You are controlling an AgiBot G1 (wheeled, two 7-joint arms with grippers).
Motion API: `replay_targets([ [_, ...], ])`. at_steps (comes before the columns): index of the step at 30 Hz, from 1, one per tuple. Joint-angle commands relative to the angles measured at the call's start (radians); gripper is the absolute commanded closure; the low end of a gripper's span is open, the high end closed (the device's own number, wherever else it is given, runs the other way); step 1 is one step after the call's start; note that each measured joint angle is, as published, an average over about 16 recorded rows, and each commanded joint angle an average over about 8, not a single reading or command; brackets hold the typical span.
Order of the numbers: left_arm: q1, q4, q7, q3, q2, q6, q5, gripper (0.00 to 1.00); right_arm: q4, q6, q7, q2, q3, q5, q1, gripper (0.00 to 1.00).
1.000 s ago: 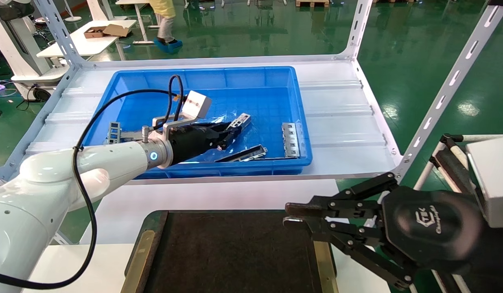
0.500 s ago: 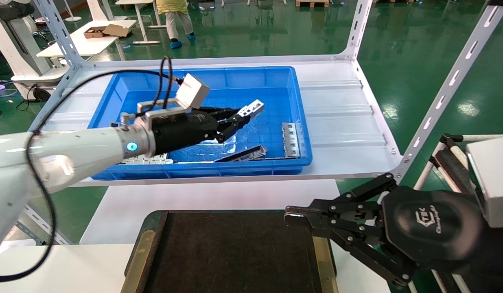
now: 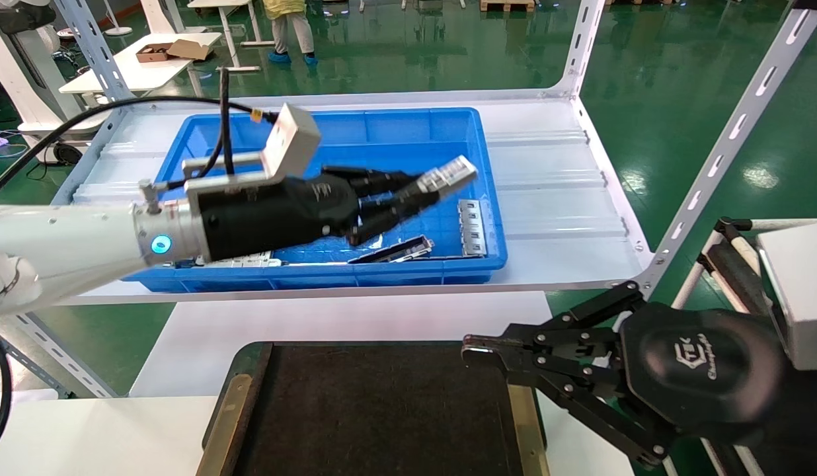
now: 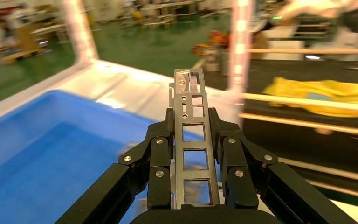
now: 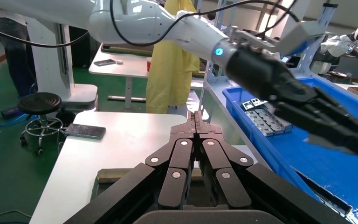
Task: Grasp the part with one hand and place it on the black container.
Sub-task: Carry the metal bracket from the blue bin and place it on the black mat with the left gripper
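A factory workshop: glossy green floor (image 3: 646, 59), white slotted-steel racking (image 3: 732, 139), white workbenches (image 3: 137, 66), and a blue parts bin (image 3: 329, 274).

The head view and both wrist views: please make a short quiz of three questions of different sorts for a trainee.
1. True or false: the left gripper holds the narrow light-grey stamped metal strip above the deep blue plastic bin.
2. Where is the right gripper? A) inside the bin B) at the right edge of the flat black tray with brass rims C) out of view
3. Fill in: the right jaws are ____.

Key: 1 true; 2 B; 3 shut
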Motion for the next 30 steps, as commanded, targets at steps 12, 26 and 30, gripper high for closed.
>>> replay_targets([
  [12, 0.264, -0.370, -0.161, -0.016, -0.130, -0.007, -0.056, 1.00, 0.000, 0.000, 0.000, 0.000, 0.000, 0.000, 0.000, 1.00],
  [26, 0.665, -0.769, -0.392, -0.014, -0.244, -0.382, -0.035, 1.00, 0.000, 0.000, 0.000, 0.000, -0.001, 0.001, 0.000, 1.00],
  [30, 0.761, -0.843, -0.439, -0.003, -0.245, -0.510, -0.007, 1.00, 0.000, 0.000, -0.001, 0.000, -0.001, 0.001, 0.000, 1.00],
])
